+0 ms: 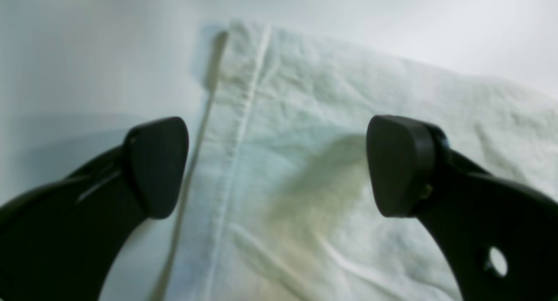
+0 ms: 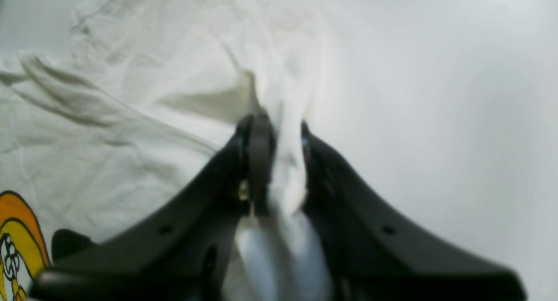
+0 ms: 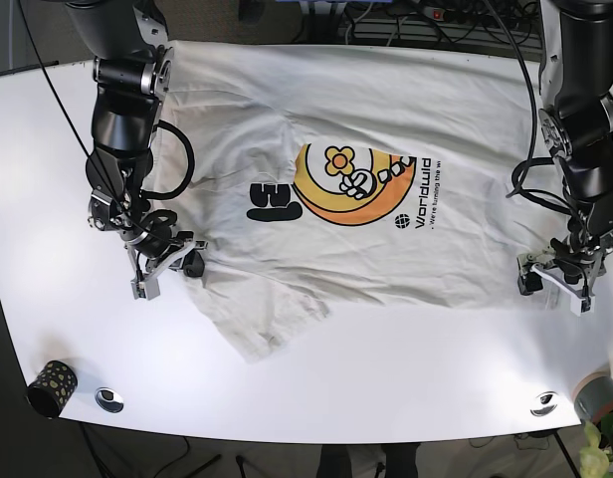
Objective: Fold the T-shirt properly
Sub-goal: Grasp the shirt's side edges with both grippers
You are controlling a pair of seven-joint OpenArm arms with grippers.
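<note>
Base looks down overhead; 2 wrist views sit close on T-shirt [image 3: 366,199].

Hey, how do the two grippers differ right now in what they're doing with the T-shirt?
The right gripper is shut on a pinched fold of the T-shirt; the left gripper is open and holds nothing. The right gripper sits at the shoulder, while the left gripper is poised over the stitched hem, one finger over bare table. Both are black and close to the shirt's edges.
</note>
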